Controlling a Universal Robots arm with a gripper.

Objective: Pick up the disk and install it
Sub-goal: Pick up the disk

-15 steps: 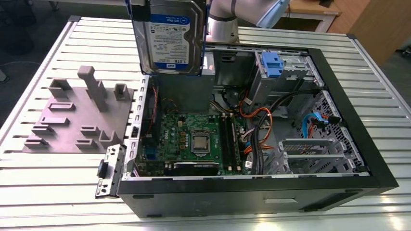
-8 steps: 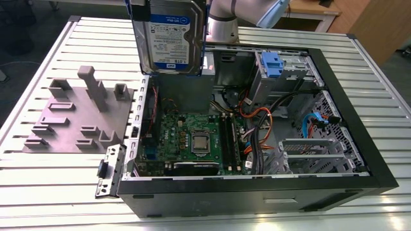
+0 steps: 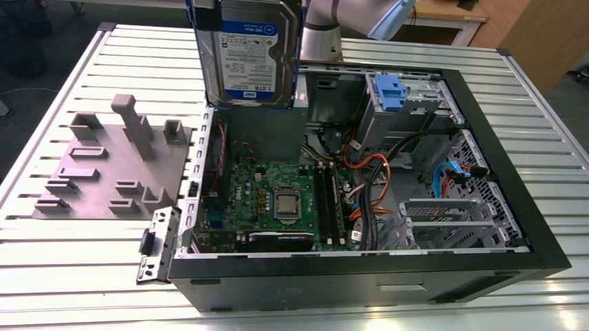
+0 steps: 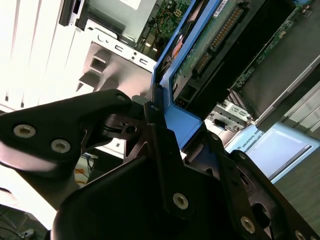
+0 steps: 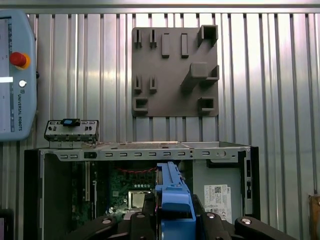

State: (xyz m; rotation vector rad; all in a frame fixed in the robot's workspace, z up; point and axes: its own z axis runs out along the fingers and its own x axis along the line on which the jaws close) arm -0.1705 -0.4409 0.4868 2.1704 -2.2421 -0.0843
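The disk (image 3: pixel 248 52), silver with a white-and-blue label and a blue carrier round it, hangs upright above the back left part of the open computer case (image 3: pixel 543 207). In both wrist views my gripper (image 5: pixel 174 215) (image 4: pixel 162 112) is shut on the carrier's blue edge (image 5: pixel 172 195). Its black fingers (image 4: pixel 110 107) press on either side. The disk's green circuit-board side (image 4: pixel 212 37) faces the second wrist view. The arm (image 3: pixel 322 27) rises behind the disk in the exterior view.
Inside the case are a motherboard (image 3: pixel 276 196), a fixed blue caddy (image 3: pixel 391 93) in the drive cage, cables (image 3: pixel 368 172) and a grey power supply (image 3: pixel 267 131). A grey fixture plate (image 3: pixel 110 165) lies on the slatted table (image 3: pixel 74 262) at the exterior view's left. A teach pendant (image 5: pixel 15 75) lies on the table.
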